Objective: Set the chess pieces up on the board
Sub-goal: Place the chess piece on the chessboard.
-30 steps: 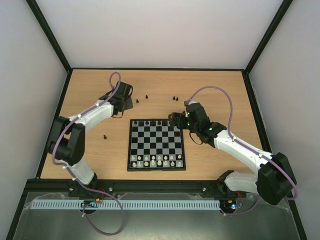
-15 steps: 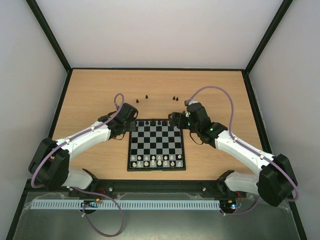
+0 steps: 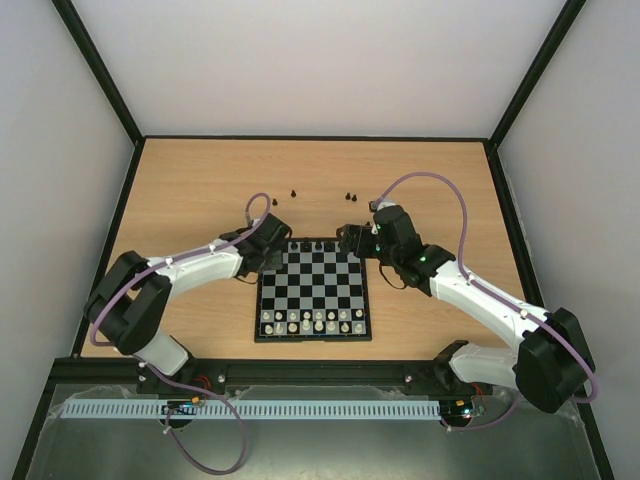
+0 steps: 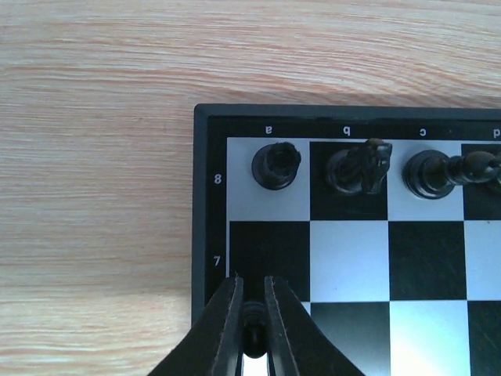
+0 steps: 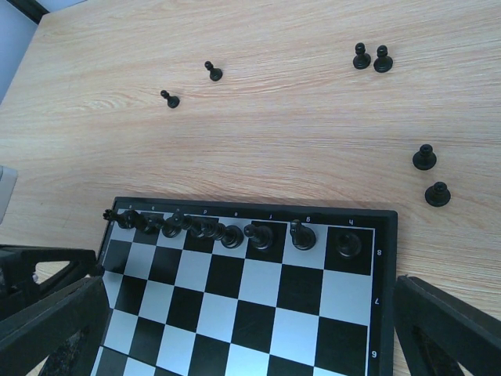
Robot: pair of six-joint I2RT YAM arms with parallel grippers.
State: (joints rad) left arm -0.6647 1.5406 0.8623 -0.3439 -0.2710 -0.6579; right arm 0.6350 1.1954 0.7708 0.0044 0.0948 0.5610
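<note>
Left gripper (image 4: pixel 252 291): closed on a black pawn (image 4: pixel 252 327); a8 rook (image 4: pixel 275 164) seen just ahead.
Right gripper (image 3: pixel 353 240): spread wide, nothing held; board (image 5: pixel 383 258) below, loose black pieces (image 5: pixel 423 157) beyond.

A row of black pieces (image 5: pixel 235 233) lines the chessboard's (image 5: pixel 258 207) far rank. Six black pawns (image 5: pixel 423 157) stand scattered on the wooden table (image 5: pixel 274 125) beyond it.

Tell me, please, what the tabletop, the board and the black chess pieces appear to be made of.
Tabletop: pale wood or wood-look laminate, matte; streaky grain lines run across it. Board: probably plastic or lacquered card, smooth with a soft sheen on the pale squares and printed letters on the frame. Black chess pieces: likely moulded plastic, slightly glossy, with small highlights.
</note>
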